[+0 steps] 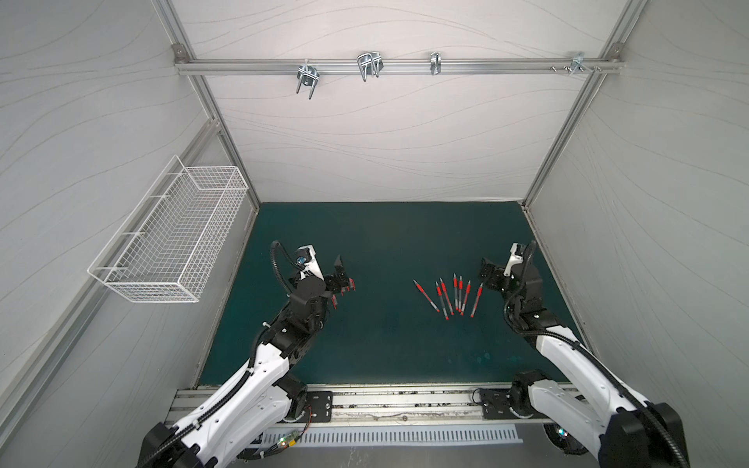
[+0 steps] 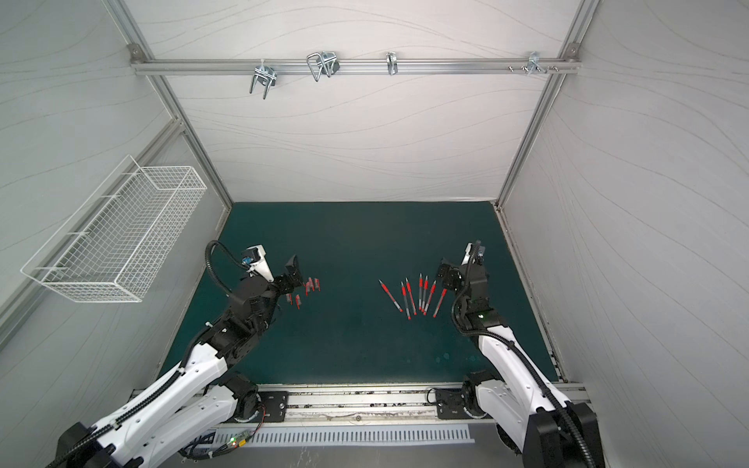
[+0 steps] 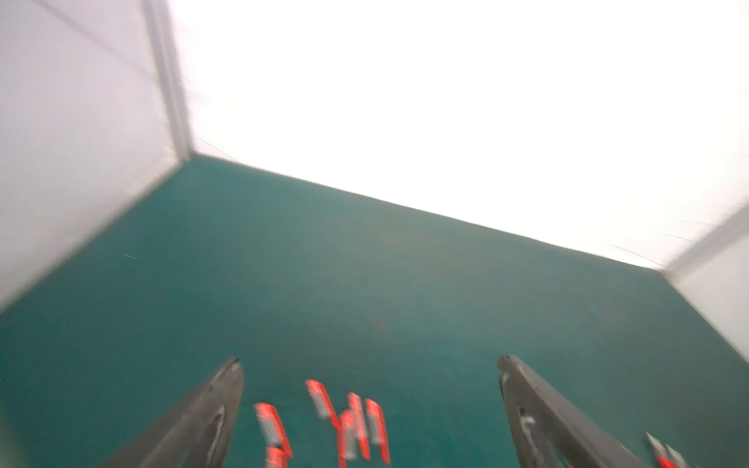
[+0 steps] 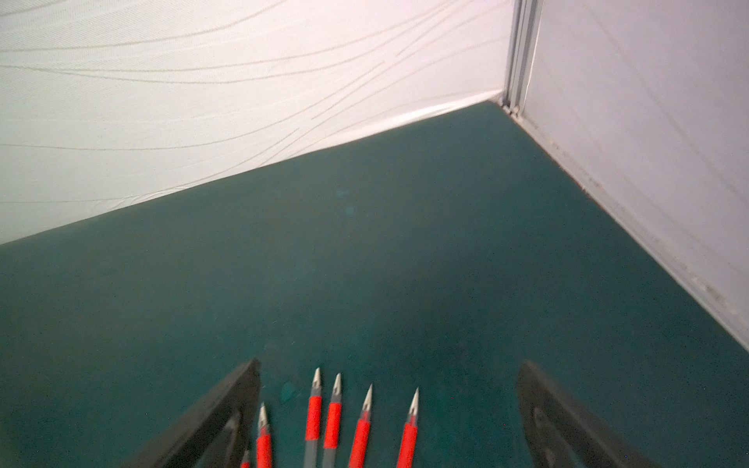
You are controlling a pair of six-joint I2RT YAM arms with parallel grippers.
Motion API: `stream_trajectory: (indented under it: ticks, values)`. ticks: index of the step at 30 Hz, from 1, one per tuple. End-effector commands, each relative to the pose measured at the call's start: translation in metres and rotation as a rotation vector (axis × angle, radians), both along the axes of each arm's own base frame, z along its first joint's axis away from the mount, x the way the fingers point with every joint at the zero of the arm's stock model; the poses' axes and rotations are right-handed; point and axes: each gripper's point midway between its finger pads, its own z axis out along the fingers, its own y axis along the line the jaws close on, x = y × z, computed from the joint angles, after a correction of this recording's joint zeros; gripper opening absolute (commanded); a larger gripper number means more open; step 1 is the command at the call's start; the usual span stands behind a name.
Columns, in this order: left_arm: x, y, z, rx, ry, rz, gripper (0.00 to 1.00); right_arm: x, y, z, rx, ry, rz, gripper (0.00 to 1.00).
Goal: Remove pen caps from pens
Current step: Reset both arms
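Red plastic pen caps (image 2: 306, 288) lie in a loose cluster on the green mat (image 2: 352, 243), just beside the left gripper (image 3: 371, 360), whose jaws stand wide apart with nothing between them. The pens (image 1: 452, 295) lie fanned on the mat near the right gripper (image 4: 389, 362), also spread wide and empty; in the right wrist view their bare metal tips point away from the camera, so every pen seen there looks uncapped already. Both parts are likely light, stiff and smooth, apt to roll or skid. A pen is best pinched across its grey barrel, a cap across its body, clear of the thin clip.
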Motion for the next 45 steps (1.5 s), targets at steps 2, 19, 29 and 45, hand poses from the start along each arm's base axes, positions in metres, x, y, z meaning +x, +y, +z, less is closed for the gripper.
stream_trajectory:
  ticks: [2,19,29,45]
  values:
    - [-0.004,0.039,0.003,0.230,-0.052,0.183,0.99,0.012,-0.018,-0.005,-0.218,-0.065,-0.013,0.99]
    - [0.057,0.083,-0.104,0.282,0.035,0.218,0.99,0.032,-0.006,-0.061,-0.140,-0.116,0.134,0.99]
    - [0.084,0.083,-0.141,0.219,0.130,0.099,0.98,0.043,0.018,-0.084,-0.137,-0.095,0.280,0.99]
    - [0.094,0.085,-0.146,0.171,0.194,0.066,0.99,0.067,0.023,-0.094,-0.073,0.062,0.349,0.99]
